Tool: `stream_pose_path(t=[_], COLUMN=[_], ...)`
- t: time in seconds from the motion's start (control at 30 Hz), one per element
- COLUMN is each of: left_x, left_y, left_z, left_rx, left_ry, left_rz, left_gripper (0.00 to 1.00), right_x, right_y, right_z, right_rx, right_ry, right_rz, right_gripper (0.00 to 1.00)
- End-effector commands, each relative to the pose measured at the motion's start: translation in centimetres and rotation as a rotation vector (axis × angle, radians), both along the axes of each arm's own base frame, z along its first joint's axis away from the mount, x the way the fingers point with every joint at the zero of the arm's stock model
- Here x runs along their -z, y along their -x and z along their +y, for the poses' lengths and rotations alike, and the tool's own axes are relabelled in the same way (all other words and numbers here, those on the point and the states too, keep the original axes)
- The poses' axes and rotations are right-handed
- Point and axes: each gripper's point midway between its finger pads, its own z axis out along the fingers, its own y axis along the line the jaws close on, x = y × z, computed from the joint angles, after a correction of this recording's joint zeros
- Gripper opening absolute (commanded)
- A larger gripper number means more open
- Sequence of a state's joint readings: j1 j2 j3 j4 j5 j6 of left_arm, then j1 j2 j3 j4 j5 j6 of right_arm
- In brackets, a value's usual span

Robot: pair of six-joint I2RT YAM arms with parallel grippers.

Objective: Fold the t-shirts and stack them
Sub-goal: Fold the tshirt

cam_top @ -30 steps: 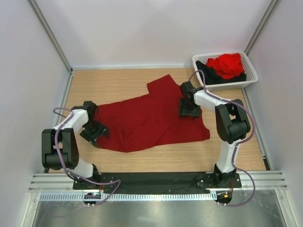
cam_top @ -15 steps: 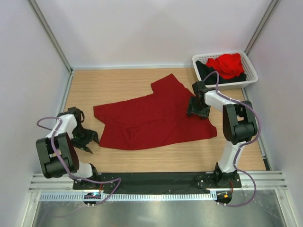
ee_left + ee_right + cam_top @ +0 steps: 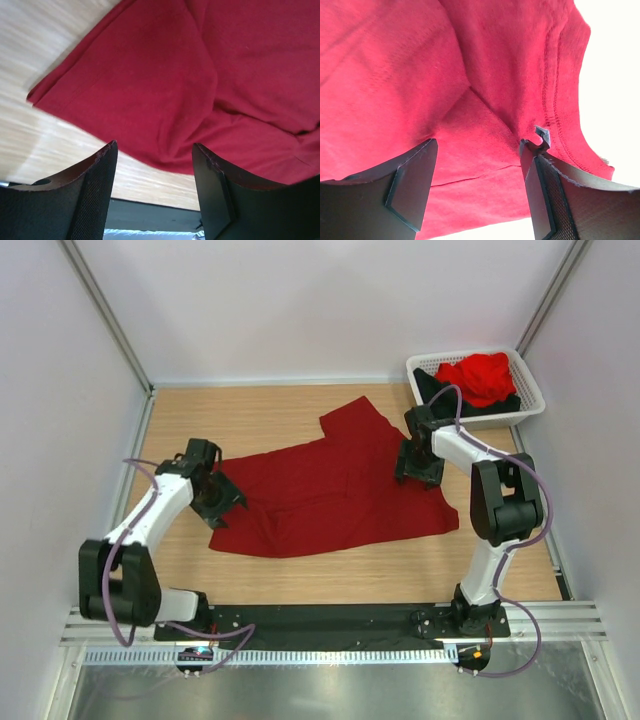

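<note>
A dark crimson t-shirt (image 3: 330, 490) lies spread over the middle of the wooden table, wrinkled and partly doubled over. My left gripper (image 3: 222, 498) hovers at its left edge, open, with the hem (image 3: 165, 160) and bare wood showing between its fingers (image 3: 92, 192). My right gripper (image 3: 420, 468) is over the shirt's right side, open and empty, with the crimson cloth (image 3: 475, 150) filling the space between its fingers (image 3: 547, 195). A brighter red t-shirt (image 3: 480, 377) sits on top of a black one (image 3: 440, 400) in the basket.
The white latticed basket (image 3: 528, 410) stands at the back right corner. Grey walls close in the table on the left, the back and the right. A black rail (image 3: 330, 620) with the arm bases runs along the near edge.
My left gripper swung out to the left off the shirt, then came back to its left edge. The right gripper shifted right and slightly back; the shirt slid right with it.
</note>
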State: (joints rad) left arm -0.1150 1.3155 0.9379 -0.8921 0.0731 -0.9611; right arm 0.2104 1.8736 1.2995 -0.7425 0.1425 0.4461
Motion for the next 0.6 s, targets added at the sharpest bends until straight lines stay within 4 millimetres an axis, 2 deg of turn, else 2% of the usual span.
stream_pose_path(t=[0.0, 0.03, 0.07, 0.13, 0.27, 0.3, 0.4, 0.43, 0.47, 0.57], left_x=[1.0, 1.7, 2.4, 3.8, 6.1, 7.5, 9.1, 10.1, 10.3, 9.5], left_y=[-2.4, -3.3, -3.2, -2.5, 0.3, 2.1, 5.3, 7.5, 8.5, 9.9], left_z=[-0.6, -0.5, -0.4, 0.5, 2.1, 3.0, 4.9, 5.4, 5.7, 5.6], left_rx=[0.040, 0.034, 0.025, -0.018, -0.088, -0.114, -0.255, -0.310, -0.333, -0.360], left_ry=[-0.008, -0.010, -0.014, -0.034, -0.067, -0.104, -0.083, -0.069, -0.067, -0.049], left_rz=[-0.035, -0.049, -0.040, 0.006, 0.106, 0.155, 0.253, 0.314, 0.343, 0.353], left_gripper=[0.63, 0.63, 0.63, 0.63, 0.66, 0.66, 0.65, 0.65, 0.65, 0.64], right_x=[-3.8, -3.9, -3.9, -3.7, -3.6, -3.7, -3.9, -3.8, -3.8, -3.6], right_y=[-1.5, -1.7, -1.7, -1.7, -2.0, -2.1, -2.4, -2.4, -2.5, -2.7], right_z=[0.5, 0.5, 0.5, 0.6, 0.9, 1.0, 1.4, 1.5, 1.5, 1.6], right_rx=[-0.030, -0.030, -0.030, -0.029, -0.024, -0.024, -0.027, -0.030, -0.031, -0.037], right_ry=[-0.013, -0.013, -0.013, -0.020, -0.038, -0.043, -0.058, -0.060, -0.061, -0.064], right_rz=[-0.097, -0.104, -0.105, -0.106, -0.114, -0.120, -0.130, -0.126, -0.127, -0.124], right_gripper=[0.74, 0.74, 0.74, 0.74, 0.74, 0.74, 0.74, 0.74, 0.74, 0.74])
